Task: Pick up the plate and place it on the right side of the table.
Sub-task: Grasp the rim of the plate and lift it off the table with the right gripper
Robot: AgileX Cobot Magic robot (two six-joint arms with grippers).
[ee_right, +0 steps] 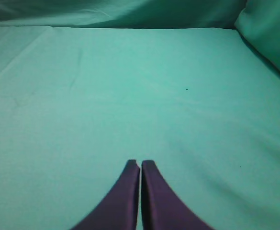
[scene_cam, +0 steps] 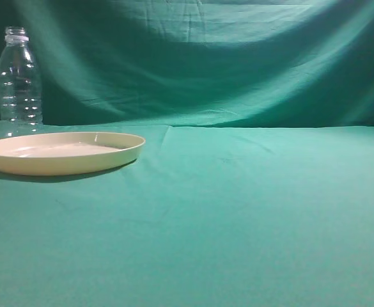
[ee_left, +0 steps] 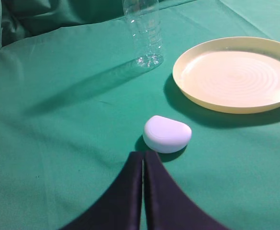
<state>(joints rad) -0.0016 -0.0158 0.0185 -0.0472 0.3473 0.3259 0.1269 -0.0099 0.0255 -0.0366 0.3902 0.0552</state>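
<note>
Both grippers, left (ee_left: 143, 158) and right (ee_right: 140, 165), closed on nothing; smooth round plate (ee_left: 235, 74) beyond left jaws, rightward, on wrinkled table (ee_left: 58, 143).

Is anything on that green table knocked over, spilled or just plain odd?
Nothing is spilled or tipped. The plate lies flat and the clear bottle stands upright behind it. The only puzzling thing is a small white rounded object on the cloth just ahead of the left gripper; what it is cannot be told.

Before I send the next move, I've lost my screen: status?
Both hands shut and empty, left hand, right hand. Plate sits left on the table, untouched. Bottle behind it, small white lump near left hand.
</note>
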